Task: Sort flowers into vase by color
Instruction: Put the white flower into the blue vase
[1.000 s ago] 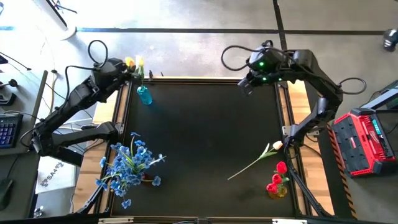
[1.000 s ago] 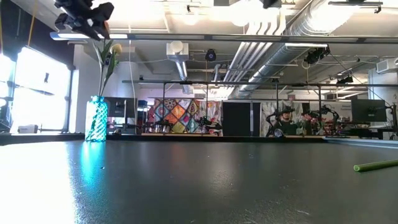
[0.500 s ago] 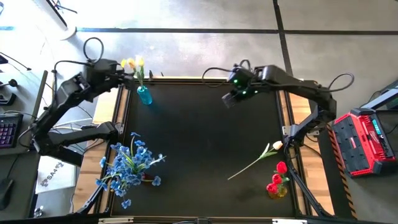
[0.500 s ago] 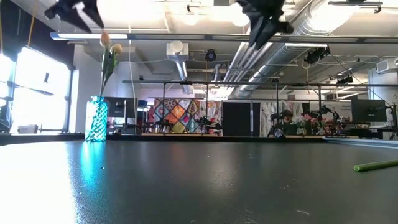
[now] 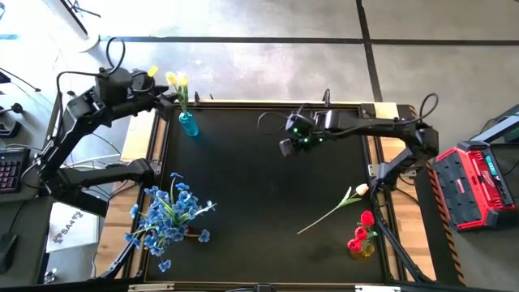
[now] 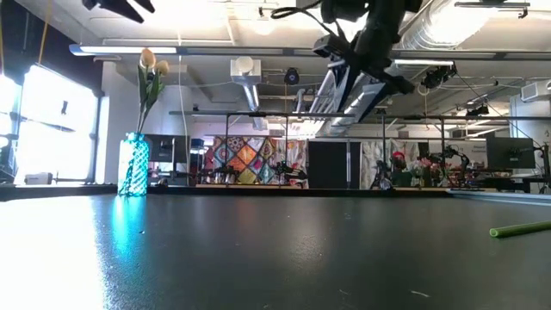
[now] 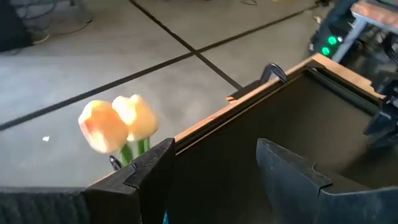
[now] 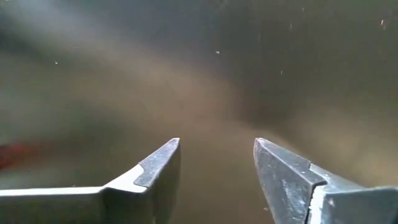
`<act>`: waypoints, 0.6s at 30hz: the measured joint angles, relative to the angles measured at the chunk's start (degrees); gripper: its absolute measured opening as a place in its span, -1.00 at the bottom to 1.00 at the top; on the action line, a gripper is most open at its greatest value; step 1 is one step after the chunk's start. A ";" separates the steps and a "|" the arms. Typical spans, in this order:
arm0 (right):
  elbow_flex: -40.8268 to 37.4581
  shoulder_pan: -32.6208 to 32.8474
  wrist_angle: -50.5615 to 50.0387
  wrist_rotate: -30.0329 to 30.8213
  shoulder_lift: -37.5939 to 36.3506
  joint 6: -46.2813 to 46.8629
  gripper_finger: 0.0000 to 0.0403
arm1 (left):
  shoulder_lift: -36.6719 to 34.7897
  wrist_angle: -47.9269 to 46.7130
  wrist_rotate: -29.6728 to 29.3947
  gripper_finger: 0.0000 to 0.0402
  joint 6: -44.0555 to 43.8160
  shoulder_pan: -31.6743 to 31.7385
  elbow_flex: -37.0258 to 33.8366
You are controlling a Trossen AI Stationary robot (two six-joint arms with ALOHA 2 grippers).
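The loose cream tulip point(image 5: 331, 209), lower right on the worktop point(image 5: 259, 178), looks light and floppy, best pinched mid-stem by the right gripper point(image 5: 286, 148), whose jaws stand open and empty like the left gripper's point(image 7: 211, 168).

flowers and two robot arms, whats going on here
The arms are sorting flowers by color. Two cream-yellow tulips stand in the blue vase at the table's far left corner; the left gripper, open and empty, is just by them. The right gripper, also open and empty, hangs over the dark table. One cream tulip lies loose near the red tulips; the blue sprays stand near left.
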 joint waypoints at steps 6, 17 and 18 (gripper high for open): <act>-0.74 4.30 0.56 2.47 0.00 9.29 -0.04 | 4.16 0.36 0.13 0.05 4.29 -2.37 2.97; -0.74 15.59 -3.15 11.63 0.00 30.51 -0.04 | 9.18 0.81 8.96 0.05 12.14 -2.71 6.87; -0.74 16.66 -4.20 12.65 0.00 32.98 -0.04 | 9.53 1.29 8.94 0.05 12.40 -2.68 7.00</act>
